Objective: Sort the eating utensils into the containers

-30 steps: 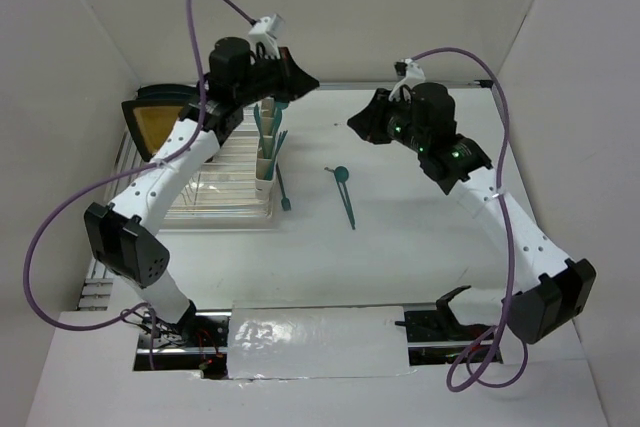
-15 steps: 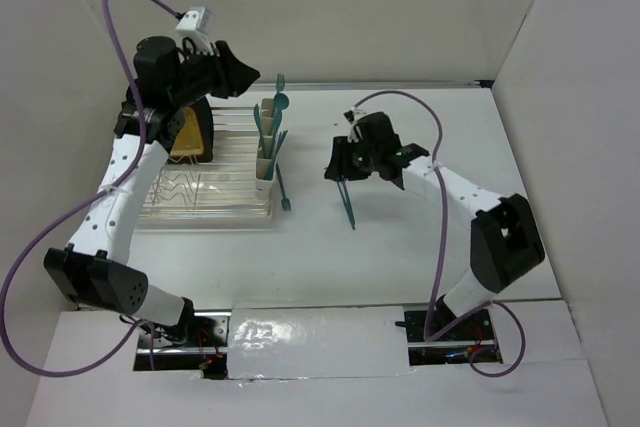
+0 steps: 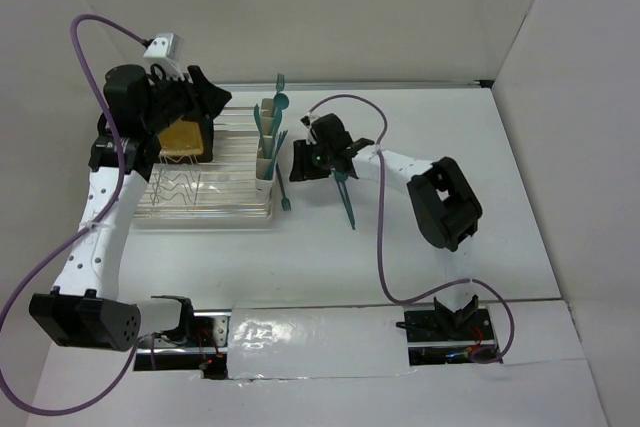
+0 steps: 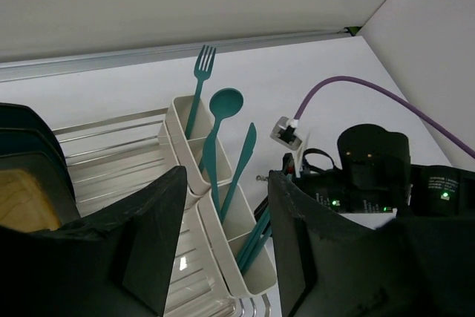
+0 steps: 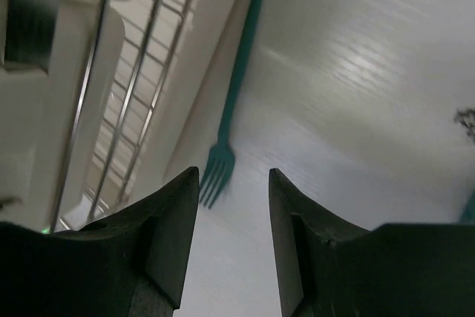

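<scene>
The containers [image 3: 267,147] are a row of cream cups on the rack's right side. In them stand a teal fork [image 4: 200,83], a spoon [image 4: 223,102] and a knife [image 4: 243,155], with more teal utensils [image 4: 257,237] in the nearest cup. My left gripper [image 3: 208,102] hangs open and empty, left of and above the containers [image 4: 178,120]. A fork [image 3: 283,190] lies on the table beside the rack. My right gripper [image 3: 298,167] is open and low over the table, with that fork [image 5: 236,90] just ahead of its left finger. A spoon [image 3: 348,204] lies partly under the right arm.
The clear wire-ribbed dish rack [image 3: 205,202] stands at the left, with a yellow, dark-rimmed plate [image 3: 183,137] upright in its back. Walls close in on the left, back and right. The right arm's purple cable [image 3: 383,247] loops across the table.
My left gripper has drawn back to the left from above the containers and opened. The fork and spoon now show standing there. My right gripper has swung left across the table to the lying fork.
</scene>
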`<state>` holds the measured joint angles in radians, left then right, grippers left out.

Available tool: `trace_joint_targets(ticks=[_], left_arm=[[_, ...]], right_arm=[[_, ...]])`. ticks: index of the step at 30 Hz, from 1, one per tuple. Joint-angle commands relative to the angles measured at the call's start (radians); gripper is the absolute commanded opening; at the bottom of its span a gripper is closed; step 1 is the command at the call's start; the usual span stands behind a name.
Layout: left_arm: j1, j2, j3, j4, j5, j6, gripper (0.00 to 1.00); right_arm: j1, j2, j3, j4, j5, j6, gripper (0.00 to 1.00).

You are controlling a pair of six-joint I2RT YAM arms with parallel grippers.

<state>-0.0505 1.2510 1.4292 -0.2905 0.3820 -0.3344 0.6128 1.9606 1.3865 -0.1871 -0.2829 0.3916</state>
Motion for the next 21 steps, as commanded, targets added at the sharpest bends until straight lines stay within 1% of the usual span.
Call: trace_joint_targets(ticks=[1,5,9,13,17,21], left_arm=[[0.008,-0.033,-0.007,0.033,-0.025,0.041,0.6],[0.008,-0.044,-0.023,0.039,-0.026,0.041,0.61],[0.009,-0.05,-0.032,0.042,-0.026,0.043,0.61],[0.009,-0.055,-0.039,0.045,-0.023,0.044,0.62],[0.009,-0.055,-0.044,0.044,-0.022,0.044,0.62],[0.008,-0.062,-0.053,0.042,-0.023,0.044,0.62]], right_arm=[[0.054,0.047,0.104,0.026,0.051,0.02,0.49],[0.056,0.101,0.115,0.017,0.051,0.059,0.47],[0.059,0.109,0.106,0.049,0.016,0.073,0.46],[0.08,0.161,0.16,-0.015,0.075,0.04,0.46],[0.093,0.17,0.16,-0.015,0.087,0.044,0.44],[0.088,0.164,0.137,0.029,0.038,0.062,0.4]])
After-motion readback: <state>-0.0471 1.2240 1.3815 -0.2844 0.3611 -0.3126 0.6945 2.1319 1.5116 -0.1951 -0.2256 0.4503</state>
